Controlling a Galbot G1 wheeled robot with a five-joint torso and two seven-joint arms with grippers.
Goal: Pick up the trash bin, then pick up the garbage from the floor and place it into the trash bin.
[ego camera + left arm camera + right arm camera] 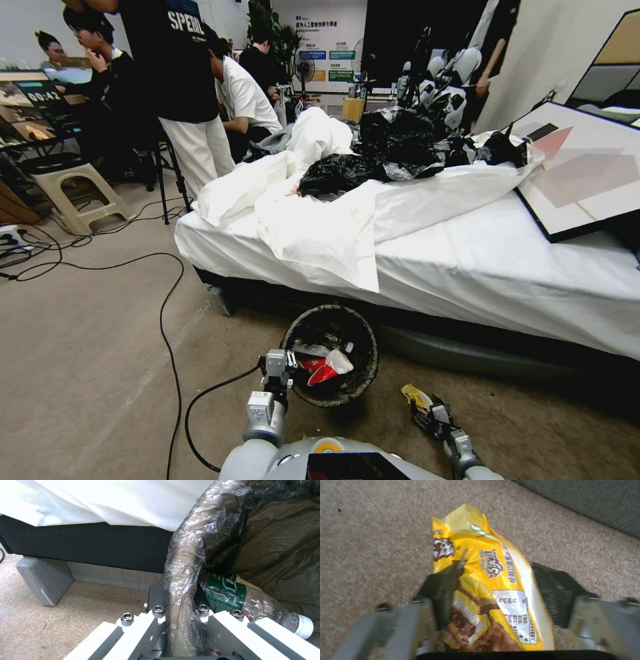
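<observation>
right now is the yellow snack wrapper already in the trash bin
No, the yellow snack wrapper sits between the right gripper's fingers over the carpet, beside the trash bin.

A staged bedroom inside a lab or demo hall: a low bed with rumpled white sheets [467,267] stands on beige carpet [87,347] crossed by loose black cables [163,320], with wall posters [333,57] behind.

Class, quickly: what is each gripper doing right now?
Left gripper: shut on the trash bin rim.
Right gripper: closing on the yellow snack wrapper.
</observation>
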